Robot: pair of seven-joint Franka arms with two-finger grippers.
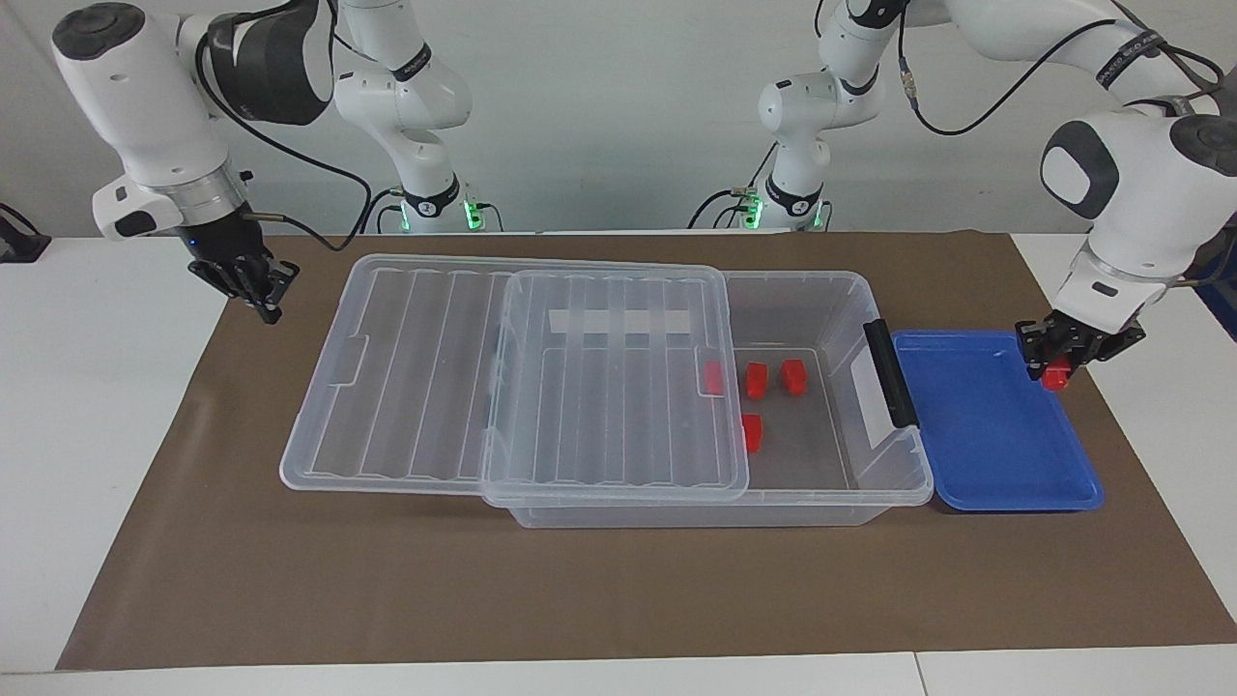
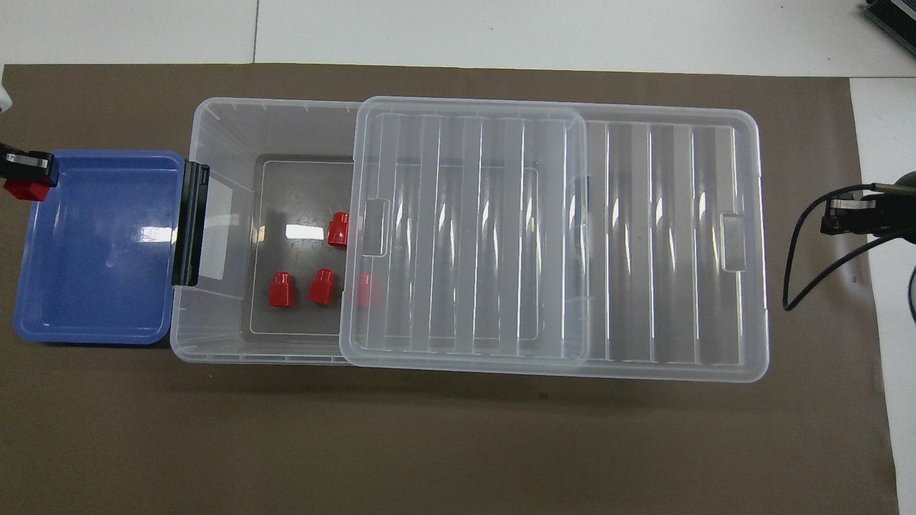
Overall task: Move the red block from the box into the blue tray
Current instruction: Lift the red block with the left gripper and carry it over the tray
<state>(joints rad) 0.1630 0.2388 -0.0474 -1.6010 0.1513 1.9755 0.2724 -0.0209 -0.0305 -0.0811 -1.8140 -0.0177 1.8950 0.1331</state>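
Transport is the step you have in hand. In the facing view your left gripper (image 1: 1058,372) hangs at the blue tray's (image 1: 986,435) two o'clock corner, jaws clenched on a red block (image 1: 1055,377) that juts below the fingers. It looks to be over the rim itself, not the floor, though from this angle you can't be sure. The box (image 1: 821,425) sits at the tray's nine o'clock, touching it, its lid (image 1: 618,387) slid toward the right arm's end so the tray-side part lies open. Three red blocks (image 1: 756,381) lie uncovered on its floor and a fourth shows through the lid's edge. Your right gripper (image 1: 253,285) waits above the mat (image 1: 618,580) at the box's ten o'clock; its jaws are shut.

Overhead, the left gripper (image 2: 21,175) and its block (image 2: 27,190) cover the blue tray's (image 2: 93,315) ten o'clock corner, and the tray floor holds nothing. The box (image 2: 222,129) lies at the tray's three o'clock.

Next you should bring the block in toward the tray's middle, lower it close to the floor, then release.
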